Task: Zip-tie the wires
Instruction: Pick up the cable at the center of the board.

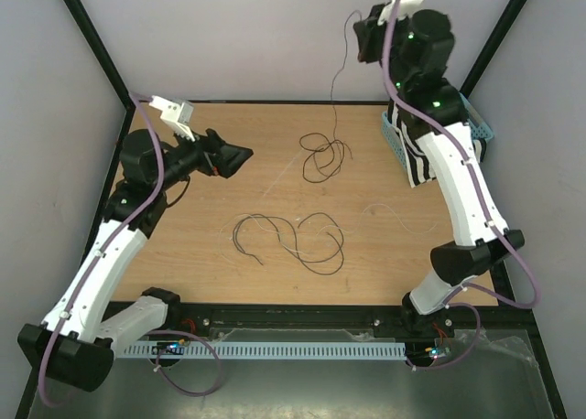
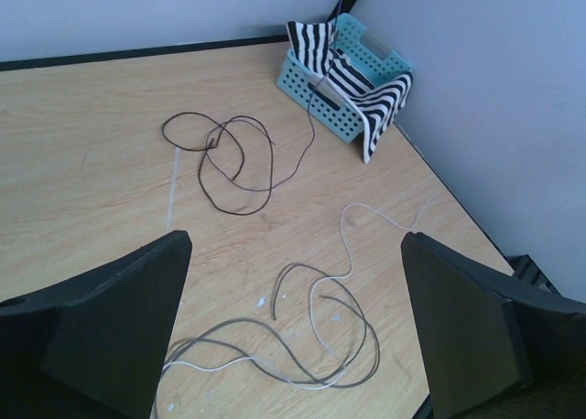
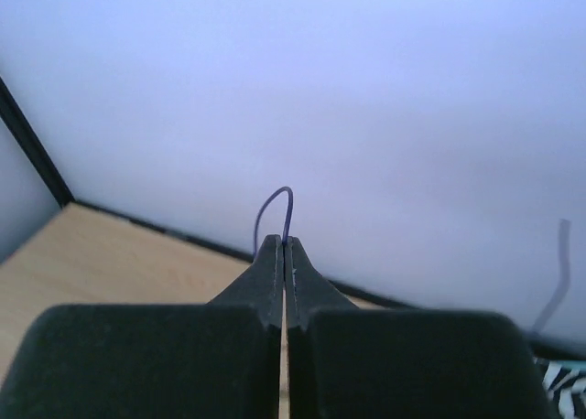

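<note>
Surface: wooden, carrying loose wires in two tangles, a far one and a near one, well apart.
Basket: turquoise, at the far right corner, with a black-and-white striped cloth draped over it.
Right gripper: raised high above the far edge, fingers pressed together on the end of one wire strand, which hangs down to the far tangle.
Left gripper: fingers wide apart, holding nothing, hovering over the left part of the surface.
Step in hand: gathering, as I judge it; one strand is lifted and nothing is bundled yet.
Zip tie: a thin pale strip lying on the surface between the tangles; probably this, though too faint to be sure.
Next move: likely bringing the lifted strand together with the others, so the free left gripper can help collect them before the tie goes round.
Right wrist view: alone shows the pinch, a short wire loop poking up past the closed fingertips.
Left wrist view: shows more clearly a pale strand running into the near tangle.
</note>
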Tool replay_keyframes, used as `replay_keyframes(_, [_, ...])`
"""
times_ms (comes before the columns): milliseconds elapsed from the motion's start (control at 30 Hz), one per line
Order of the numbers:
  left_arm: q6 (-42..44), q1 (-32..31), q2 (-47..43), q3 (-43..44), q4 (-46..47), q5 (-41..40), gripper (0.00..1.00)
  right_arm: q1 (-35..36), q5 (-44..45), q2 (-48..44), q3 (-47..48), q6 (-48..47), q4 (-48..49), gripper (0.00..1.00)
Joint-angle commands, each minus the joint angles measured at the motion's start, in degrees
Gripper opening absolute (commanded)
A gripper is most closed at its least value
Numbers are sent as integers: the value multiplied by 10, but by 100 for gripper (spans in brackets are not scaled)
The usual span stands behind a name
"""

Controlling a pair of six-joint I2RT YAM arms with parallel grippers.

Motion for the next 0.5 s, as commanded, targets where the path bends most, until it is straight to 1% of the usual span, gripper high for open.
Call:
replay_keyframes(0, [-1, -14, 30, 14, 47, 21, 99, -3, -15, -8, 72, -16, -26, 0])
replay_keyframes(167, [-12, -22, 77, 8, 72, 26, 99, -4, -63, -27, 131, -18, -9, 0])
replay_keyframes(333, [-5, -62, 148, 1, 144, 30, 99, -4, -82, -58, 135, -11, 11, 0])
replay_keyframes(467, [42, -102, 237, 19, 194, 26, 99, -3, -89, -86, 109, -5, 11, 0])
